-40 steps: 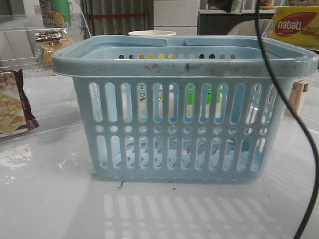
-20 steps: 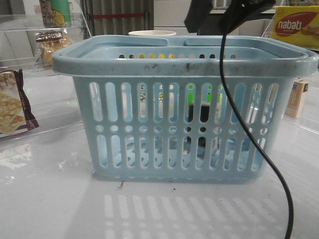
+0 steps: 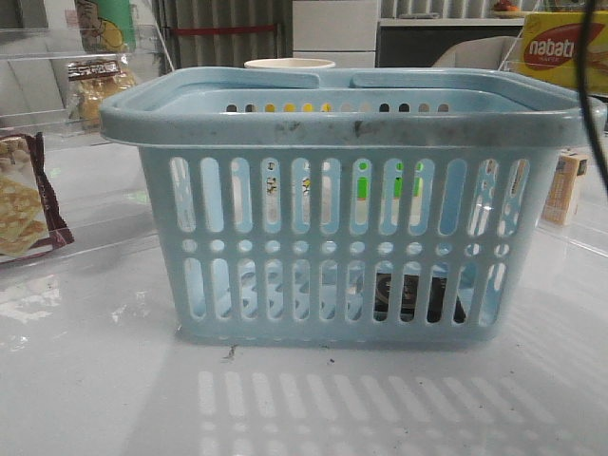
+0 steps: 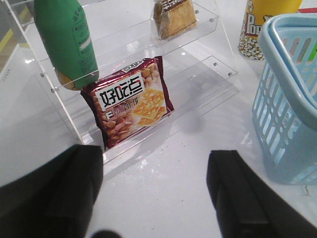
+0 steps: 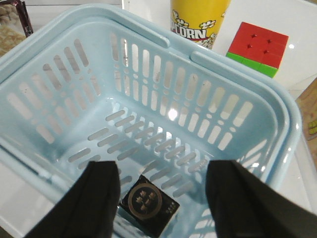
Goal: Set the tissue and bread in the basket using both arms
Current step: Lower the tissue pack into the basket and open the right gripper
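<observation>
One job done: the tissue (image 5: 148,204) lies flat on the basket floor, seen at the bottom middle of the right wrist view and low right through the slots in the front view (image 3: 415,294).
Right gripper (image 5: 161,198): wide open, holding nothing, up above the basket (image 5: 277,114) with the tissue right under the gap between its fingers.
Left gripper (image 4: 156,198): wide open too, holding nothing, over bare white table (image 4: 163,173) at the bottom of the left wrist view.
Cracker packet (image 4: 130,101): the maroon one stands just past the left fingers, leaning in the clear shelf (image 4: 148,74). Not what we want.
Bread (image 4: 174,17): the clear bag of golden pieces sits on the upper step of the shelf, at the top middle of the left wrist view, farther off than the crackers. In the front view it is at the upper left (image 3: 93,87).
Which arm: I think the left arm is the nearer one for the bread, since the shelf is on its side.
Which way to go: the bread lies ahead of the left jaws and a bit to the right, up high. The bag stands upright, so its long side runs up and down.
Far off: a popcorn tub (image 5: 199,22) and a colour cube (image 5: 258,48) sit behind the basket.
</observation>
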`<state>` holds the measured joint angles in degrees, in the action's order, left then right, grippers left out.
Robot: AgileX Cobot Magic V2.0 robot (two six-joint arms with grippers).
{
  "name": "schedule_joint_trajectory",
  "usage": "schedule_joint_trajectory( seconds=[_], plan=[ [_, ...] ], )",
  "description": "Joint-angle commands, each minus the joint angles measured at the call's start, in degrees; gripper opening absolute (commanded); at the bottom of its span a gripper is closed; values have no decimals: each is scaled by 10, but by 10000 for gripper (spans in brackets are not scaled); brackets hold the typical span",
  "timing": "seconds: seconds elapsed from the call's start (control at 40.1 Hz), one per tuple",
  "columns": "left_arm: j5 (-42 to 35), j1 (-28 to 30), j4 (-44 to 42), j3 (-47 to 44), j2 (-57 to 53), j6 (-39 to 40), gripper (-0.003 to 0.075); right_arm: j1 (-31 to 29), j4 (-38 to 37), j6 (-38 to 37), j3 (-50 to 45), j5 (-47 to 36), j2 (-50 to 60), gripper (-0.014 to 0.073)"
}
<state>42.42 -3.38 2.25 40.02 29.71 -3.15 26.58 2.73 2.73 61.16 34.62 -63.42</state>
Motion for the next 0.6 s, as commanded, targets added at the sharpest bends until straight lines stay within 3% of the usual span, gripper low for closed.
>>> schedule_joint_trajectory(
  seconds=[0.0, 0.299, 0.573],
  plan=[
    [-45, -4, 6, 17, 6, -1, 506, 2, -11, 19, -23, -43, 65, 500],
    [-58, -4, 7, 17, 6, -1, 506, 2, -11, 19, -115, -42, 187, 500],
    [-68, -4, 8, 23, 43, -1, 514, 0, -11, 18, -122, -35, 200, 500]
  ],
)
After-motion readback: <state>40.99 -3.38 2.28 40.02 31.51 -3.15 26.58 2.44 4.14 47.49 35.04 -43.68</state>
